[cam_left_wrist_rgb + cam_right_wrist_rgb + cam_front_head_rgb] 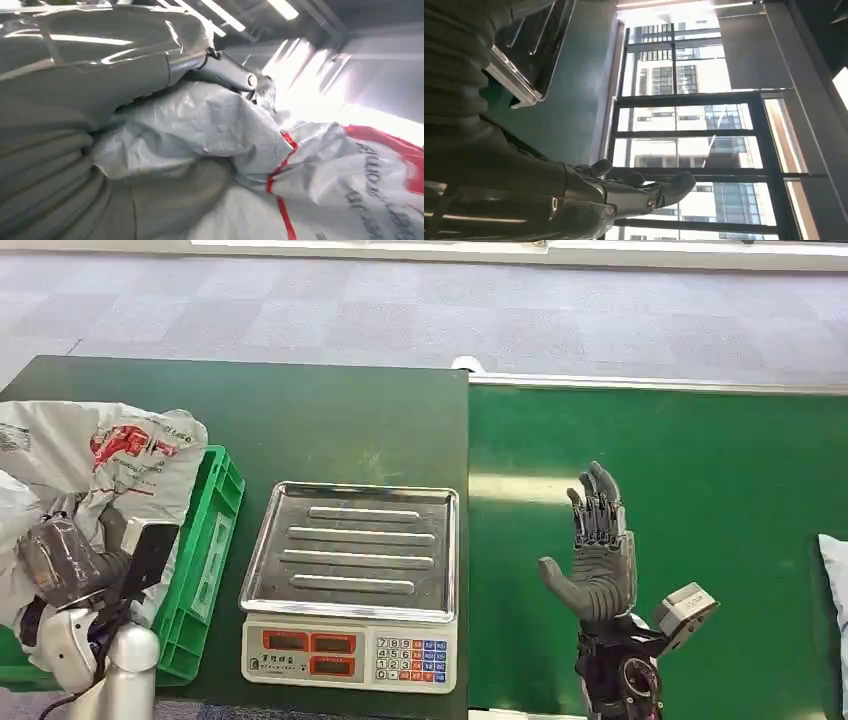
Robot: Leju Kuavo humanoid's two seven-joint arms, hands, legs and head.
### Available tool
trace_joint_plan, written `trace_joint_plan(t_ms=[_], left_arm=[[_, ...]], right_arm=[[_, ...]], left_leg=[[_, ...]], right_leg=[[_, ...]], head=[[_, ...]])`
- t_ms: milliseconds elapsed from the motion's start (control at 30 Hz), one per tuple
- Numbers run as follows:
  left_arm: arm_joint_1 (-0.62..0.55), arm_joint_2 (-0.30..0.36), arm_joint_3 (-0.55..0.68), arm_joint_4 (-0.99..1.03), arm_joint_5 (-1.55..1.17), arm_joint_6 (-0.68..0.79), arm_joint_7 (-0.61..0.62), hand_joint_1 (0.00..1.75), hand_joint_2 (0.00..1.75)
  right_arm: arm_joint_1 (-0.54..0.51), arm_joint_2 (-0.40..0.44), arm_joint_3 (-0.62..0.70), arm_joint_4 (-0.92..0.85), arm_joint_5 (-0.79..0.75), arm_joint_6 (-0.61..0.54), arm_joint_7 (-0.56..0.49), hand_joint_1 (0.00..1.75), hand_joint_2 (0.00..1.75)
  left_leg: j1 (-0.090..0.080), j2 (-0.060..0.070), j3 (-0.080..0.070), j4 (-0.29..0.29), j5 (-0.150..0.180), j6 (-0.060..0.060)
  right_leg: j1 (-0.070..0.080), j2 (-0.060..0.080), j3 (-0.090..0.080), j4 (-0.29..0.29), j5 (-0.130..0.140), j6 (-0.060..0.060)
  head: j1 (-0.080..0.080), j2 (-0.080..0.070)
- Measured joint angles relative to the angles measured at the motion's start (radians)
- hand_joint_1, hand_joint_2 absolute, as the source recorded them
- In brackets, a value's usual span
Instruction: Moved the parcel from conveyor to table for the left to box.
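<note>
While the left hand gripped the grey poly-bag parcel over the green crate at nine o'clock, boxing appeared nearly complete, and the right hand hovered open and empty above the conveyor belt, with another parcel at three o'clock.

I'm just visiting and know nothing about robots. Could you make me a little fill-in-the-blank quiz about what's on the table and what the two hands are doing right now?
1. The left hand holds a grey plastic parcel over a crate coloured ____.
2. The right hand is raised over the conveyor, fingers apart, holding ____.
3. The scale has a metal tray with ____ lying on it.
4. The scale stands to the ____ of the crate in the head view.

Missing words: green; nothing; nothing; right
</note>
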Motion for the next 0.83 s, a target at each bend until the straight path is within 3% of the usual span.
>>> trace_joint_plan(t_ms=[433, 467, 500, 533, 567, 633, 667, 833], left_arm=[[-0.029, 0.053, -0.005, 0.103, 0.0, -0.004, 0.05, 0.65, 1.75], [-0.029, 0.055, -0.005, 0.104, 0.0, -0.004, 0.05, 0.94, 1.75], [-0.03, 0.056, -0.005, 0.107, 0.0, -0.004, 0.05, 0.99, 1.75], [-0.029, 0.057, -0.005, 0.109, 0.0, -0.004, 0.05, 0.86, 1.75], [-0.029, 0.057, -0.005, 0.11, 0.0, -0.005, 0.051, 0.47, 1.75], [-0.029, 0.058, -0.005, 0.112, -0.008, -0.007, 0.066, 0.26, 1.75], [-0.028, 0.058, -0.005, 0.114, -0.014, -0.008, 0.075, 0.05, 1.75], [-0.028, 0.061, -0.004, 0.124, -0.05, -0.003, 0.091, 0.0, 1.75]], right_arm=[[0.0, 0.006, -0.015, -0.006, 0.007, 0.011, 0.007, 0.0, 1.75], [0.0, 0.007, -0.016, -0.006, 0.007, 0.011, 0.008, 0.0, 1.75], [0.0, 0.007, -0.017, -0.006, 0.007, 0.011, 0.008, 0.0, 1.75], [0.0, 0.007, -0.018, -0.006, 0.007, 0.011, 0.008, 0.0, 1.75], [0.0, 0.007, -0.018, -0.006, 0.007, 0.011, 0.008, 0.0, 1.75], [0.0, 0.007, -0.019, -0.006, 0.008, 0.013, 0.008, 0.0, 1.75], [0.0, 0.007, -0.02, -0.006, 0.009, 0.013, 0.008, 0.0, 1.75], [0.0, 0.007, -0.022, -0.006, 0.009, 0.014, 0.008, 0.0, 1.75]], left_leg=[[-0.001, -0.003, 0.002, -0.001, 0.005, -0.001], [-0.001, -0.003, 0.002, -0.001, 0.005, -0.001], [-0.001, -0.003, 0.002, -0.001, 0.006, -0.001], [-0.001, -0.004, 0.002, -0.001, 0.006, -0.001], [-0.001, -0.004, 0.002, -0.001, 0.006, -0.001], [-0.001, -0.004, 0.002, -0.001, 0.007, -0.001], [-0.001, -0.004, 0.002, -0.001, 0.007, -0.001], [-0.001, -0.005, 0.002, -0.001, 0.008, -0.001]], right_leg=[[-0.001, -0.003, 0.003, 0.0, 0.002, -0.001], [-0.001, -0.003, 0.003, 0.0, 0.002, -0.001], [-0.001, -0.003, 0.003, 0.0, 0.002, -0.001], [-0.001, -0.003, 0.003, 0.0, 0.002, -0.001], [-0.001, -0.003, 0.003, 0.0, 0.003, -0.001], [-0.001, -0.003, 0.003, 0.0, 0.003, -0.001], [-0.001, -0.003, 0.003, 0.0, 0.004, -0.001], [-0.001, -0.004, 0.003, 0.0, 0.004, -0.001]], head=[[0.0, 0.0], [0.0, 0.0], [0.0, 0.0], [0.0, 0.0], [0.0, 0.0], [0.0, 0.0], [0.0, 0.0], [0.0, 0.0]])
